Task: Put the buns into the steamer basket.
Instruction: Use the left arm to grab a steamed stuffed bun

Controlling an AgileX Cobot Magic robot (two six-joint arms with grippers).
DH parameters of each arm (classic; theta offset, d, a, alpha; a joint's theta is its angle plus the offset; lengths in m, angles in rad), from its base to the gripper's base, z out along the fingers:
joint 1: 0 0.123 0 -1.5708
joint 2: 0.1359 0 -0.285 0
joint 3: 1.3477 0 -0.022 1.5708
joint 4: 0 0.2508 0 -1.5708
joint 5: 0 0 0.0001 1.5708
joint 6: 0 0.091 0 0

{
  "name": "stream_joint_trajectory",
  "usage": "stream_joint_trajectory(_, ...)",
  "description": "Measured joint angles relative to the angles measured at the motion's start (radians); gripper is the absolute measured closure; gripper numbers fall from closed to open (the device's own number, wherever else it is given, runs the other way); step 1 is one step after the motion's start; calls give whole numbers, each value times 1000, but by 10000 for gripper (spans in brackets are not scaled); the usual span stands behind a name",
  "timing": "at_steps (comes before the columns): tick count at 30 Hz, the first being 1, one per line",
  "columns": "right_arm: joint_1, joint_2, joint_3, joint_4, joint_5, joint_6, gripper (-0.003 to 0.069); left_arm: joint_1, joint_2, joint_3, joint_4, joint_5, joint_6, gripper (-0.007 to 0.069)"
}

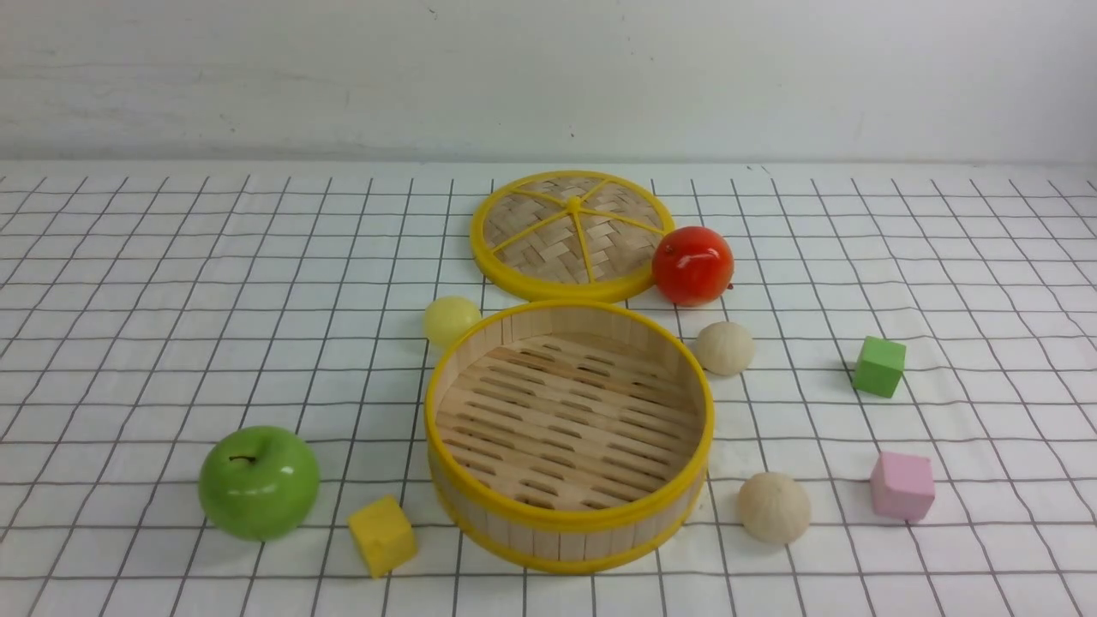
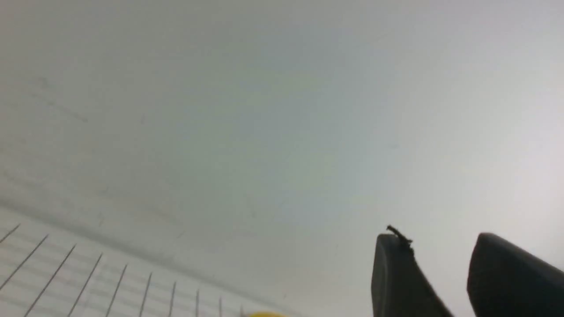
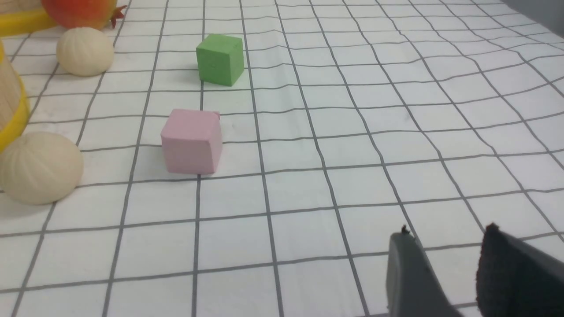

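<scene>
The steamer basket stands empty at the middle of the table. The pale yellow bun lies by its far left rim. One beige bun lies by its far right rim and another by its near right side. The right wrist view shows both beige buns and the basket wall. Neither arm shows in the front view. My right gripper is open and empty above the cloth, well apart from the buns. My left gripper is open and empty, facing the wall.
The woven lid lies behind the basket with a red fruit at its right. A green apple and a yellow cube sit at the near left. A green cube and a pink cube sit at the right.
</scene>
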Motion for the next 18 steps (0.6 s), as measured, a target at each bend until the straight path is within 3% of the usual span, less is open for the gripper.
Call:
stream_joint_trajectory(1, 0, 0, 0, 0, 0, 0, 420, 0, 0, -12, 0, 18, 0, 386)
stream_joint_trajectory(2, 0, 0, 0, 0, 0, 0, 420, 0, 85, -90, 1, 162, 0, 386)
stream_joint_trajectory(4, 0, 0, 0, 0, 0, 0, 420, 0, 171, -138, 9, 307, 3, 386)
stream_joint_trajectory(7, 0, 0, 0, 0, 0, 0, 420, 0, 302, -145, 22, 424, 8, 386)
stream_joint_trajectory(14, 0, 0, 0, 0, 0, 0, 420, 0, 567, -148, -24, 416, 31, 386)
stream_joint_trajectory(18, 0, 0, 0, 0, 0, 0, 420, 0, 767, -221, -140, 385, 198, 386)
